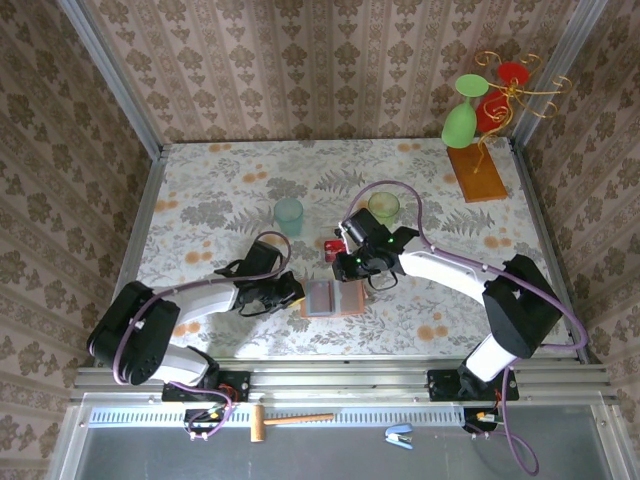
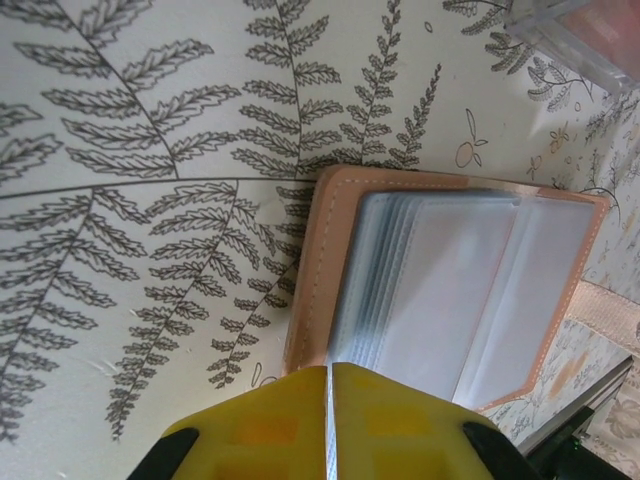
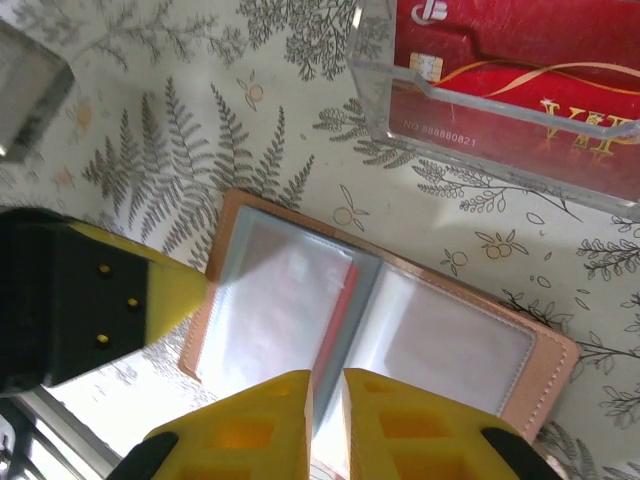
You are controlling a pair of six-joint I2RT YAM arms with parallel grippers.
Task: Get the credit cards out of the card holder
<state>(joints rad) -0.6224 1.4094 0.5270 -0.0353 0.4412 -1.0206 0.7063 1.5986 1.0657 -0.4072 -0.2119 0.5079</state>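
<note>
Open card holder [image 1: 333, 298] lies flat on the worktop [image 1: 230, 170], right between both pincers. The left pincer [image 2: 329, 420] is clamped shut on the holder's near edge, and the holder spreads straight ahead of its tips. The right pincer [image 3: 327, 415] is narrow, hovering above the open holder (card in its grip or not, can't tell). The holder's long axis runs crosswise to the right pincer, slanting off to its right. One red credit card [image 3: 346, 305] sits just ahead of those tips, long axis along the spine, pointing away. Right arm is nearer it, I'd judge. More red cards [image 3: 520, 60] sit in a clear box [image 3: 470, 125] farther ahead.
</note>
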